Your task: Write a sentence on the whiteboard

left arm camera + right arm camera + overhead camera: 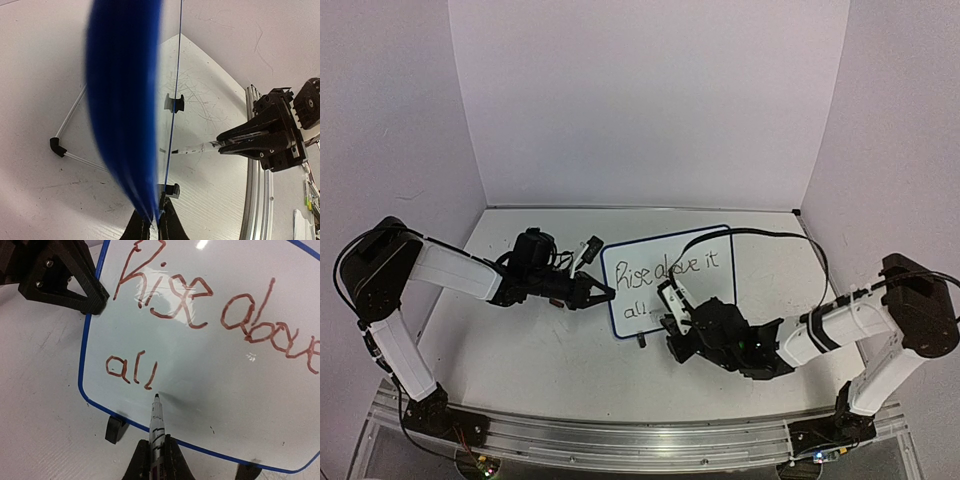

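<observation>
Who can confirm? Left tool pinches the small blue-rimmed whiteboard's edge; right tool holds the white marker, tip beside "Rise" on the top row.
Tip position wrong: right wrist view shows the white marker pointing at the lower row, after "all". Left tool pinches the small blue-rimmed whiteboard at its edge; right tool holds the marker.

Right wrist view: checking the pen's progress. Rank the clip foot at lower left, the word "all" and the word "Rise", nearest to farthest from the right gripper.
1. Clip foot, low, just left of the right gripper.
2. "all", bottom row, above the marker tip.
3. "Rise", top row of the whiteboard.
</observation>
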